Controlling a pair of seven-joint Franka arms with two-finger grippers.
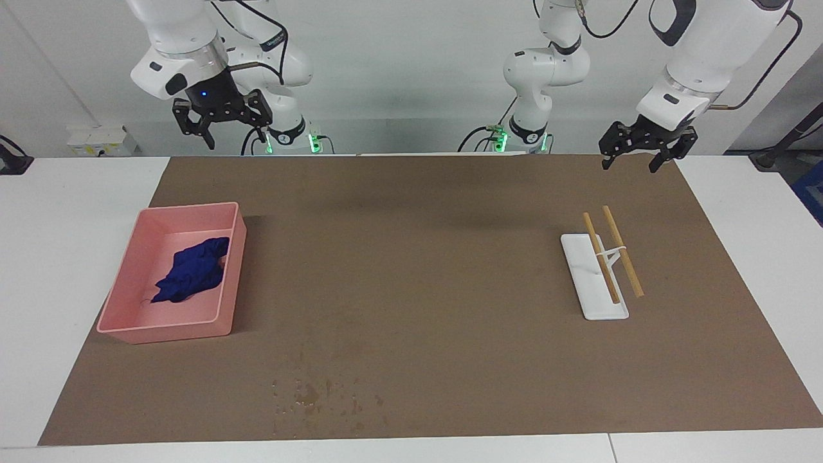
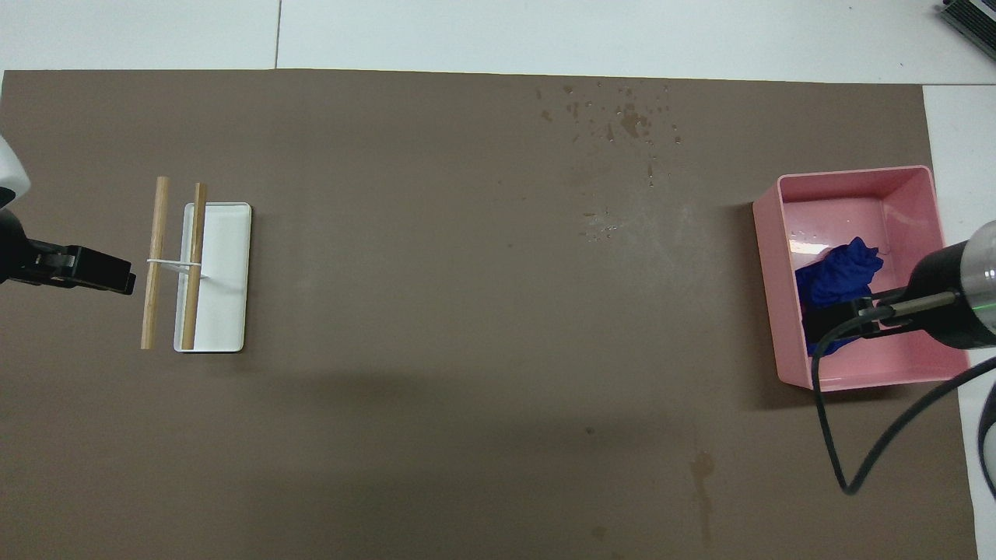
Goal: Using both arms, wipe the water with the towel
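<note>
- A brown mat covers nearly the whole white bench, with bare white showing along the bench edges at both ends
- Pale grey wall at the robots' end, cables trailing from both arm bases, green lights glowing at their feet
- The right gripper hangs high in the air over the pink bin, toward the right arm's end, fingers spread wide, nothing in them
- From overhead that same right gripper covers part of the pink bin, but it is well above it, touching nothing
- The blue towel lies crumpled inside the pink bin, which sits on the mat at the right arm's end of the bench
- The water is a scatter of dark drops on the mat near the edge farthest from the robots, farther out than the bin
- The left gripper hovers over the mat at the left arm's end, fingers released and empty
- A white rack with two wooden rods stands on the mat at that end
</note>
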